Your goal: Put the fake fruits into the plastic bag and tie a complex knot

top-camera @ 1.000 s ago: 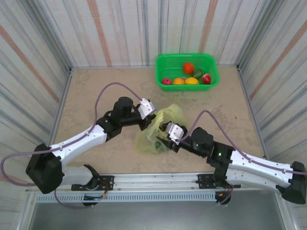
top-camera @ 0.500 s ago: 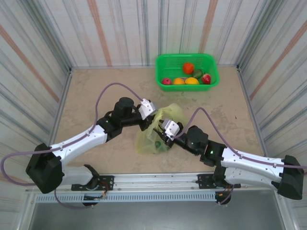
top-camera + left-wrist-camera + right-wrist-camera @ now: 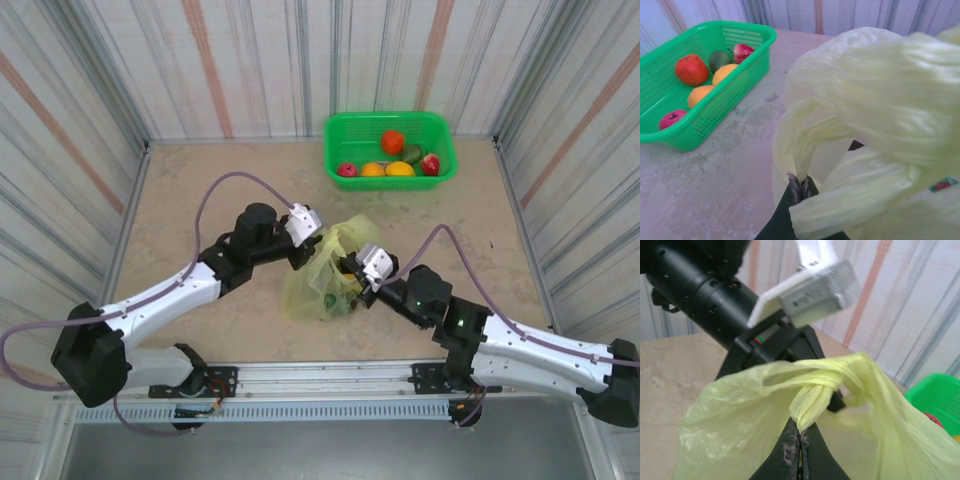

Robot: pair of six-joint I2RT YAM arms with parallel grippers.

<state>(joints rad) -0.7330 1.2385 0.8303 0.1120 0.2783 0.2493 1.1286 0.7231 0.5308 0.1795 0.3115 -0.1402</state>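
Left end effector, right end effector clench plastic bag; basket at far wall.

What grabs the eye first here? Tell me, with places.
The yellow-green plastic bag sits in the middle of the table, pinched from both sides. The left gripper and the right gripper are each shut on a bunched strip of it. Farther back on the right, a bright green basket holds several fake fruits.
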